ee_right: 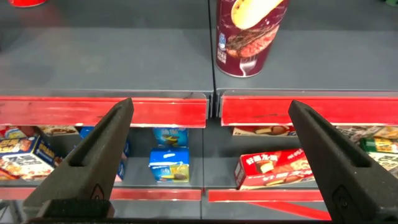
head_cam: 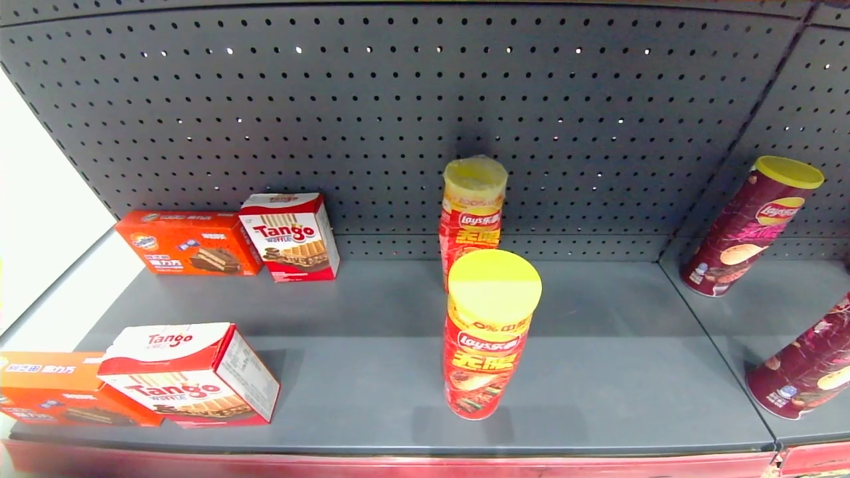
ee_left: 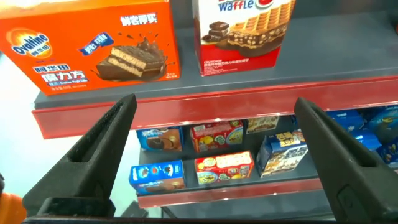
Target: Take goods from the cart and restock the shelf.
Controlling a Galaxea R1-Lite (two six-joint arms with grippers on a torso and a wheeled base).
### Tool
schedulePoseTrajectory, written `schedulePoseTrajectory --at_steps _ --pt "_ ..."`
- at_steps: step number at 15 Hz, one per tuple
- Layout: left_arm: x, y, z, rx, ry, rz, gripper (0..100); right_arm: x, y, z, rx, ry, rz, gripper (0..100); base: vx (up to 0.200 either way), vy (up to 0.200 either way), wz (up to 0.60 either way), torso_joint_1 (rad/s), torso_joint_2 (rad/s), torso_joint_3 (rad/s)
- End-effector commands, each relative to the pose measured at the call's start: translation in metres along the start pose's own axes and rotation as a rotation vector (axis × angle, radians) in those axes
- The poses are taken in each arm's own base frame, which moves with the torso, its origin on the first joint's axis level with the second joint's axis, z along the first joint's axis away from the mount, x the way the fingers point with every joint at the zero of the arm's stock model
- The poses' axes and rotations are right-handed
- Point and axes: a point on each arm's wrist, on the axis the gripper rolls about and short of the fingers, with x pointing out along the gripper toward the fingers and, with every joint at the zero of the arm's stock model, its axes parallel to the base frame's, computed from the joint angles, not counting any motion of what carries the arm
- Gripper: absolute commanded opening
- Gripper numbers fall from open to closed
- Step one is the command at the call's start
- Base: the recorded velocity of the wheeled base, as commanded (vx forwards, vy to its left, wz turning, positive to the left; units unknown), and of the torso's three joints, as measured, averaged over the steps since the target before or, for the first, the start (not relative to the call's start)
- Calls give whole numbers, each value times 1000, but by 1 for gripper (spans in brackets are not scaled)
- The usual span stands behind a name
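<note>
On the grey shelf [head_cam: 611, 372], two red chip cans with yellow lids stand in the middle, one at the front [head_cam: 488, 338] and one behind it [head_cam: 471, 206]. At the left are two orange boxes [head_cam: 188, 242] [head_cam: 60, 388] and two wafer boxes [head_cam: 291, 236] [head_cam: 189, 372]. My left gripper [ee_left: 214, 102] is open and holds nothing. It faces the shelf's red front edge [ee_left: 74, 115], just below the front orange box [ee_left: 102, 46] and wafer box [ee_left: 245, 31]. My right gripper [ee_right: 211, 104] is open too, in front of the red edge [ee_right: 161, 111] under a maroon can [ee_right: 249, 34].
Two maroon chip cans [head_cam: 750, 229] [head_cam: 807, 368] stand on the adjoining shelf section at the right. A dark pegboard [head_cam: 398, 99] backs the shelf. A lower shelf holds several small snack boxes [ee_left: 217, 168] [ee_right: 171, 165]. Bare shelf lies between the boxes and the red cans.
</note>
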Motion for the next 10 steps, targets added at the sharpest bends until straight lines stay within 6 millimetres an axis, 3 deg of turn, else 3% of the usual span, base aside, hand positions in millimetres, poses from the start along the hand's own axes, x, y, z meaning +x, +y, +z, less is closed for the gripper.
schedulePoseTrajectory --at_steps 1,3,10 --pt "0 0 0 5 0 -3 100 0 0 0 -1 -1 1 100 -200 0 0 2 7 -2" --pt "0 0 0 5 0 -4 100 0 0 0 -1 -1 1 100 -200 0 0 7 -2 2" --pt "0 0 0 -6 0 2 100 0 0 0 -1 -1 1 100 0 0 0 0 0 0"
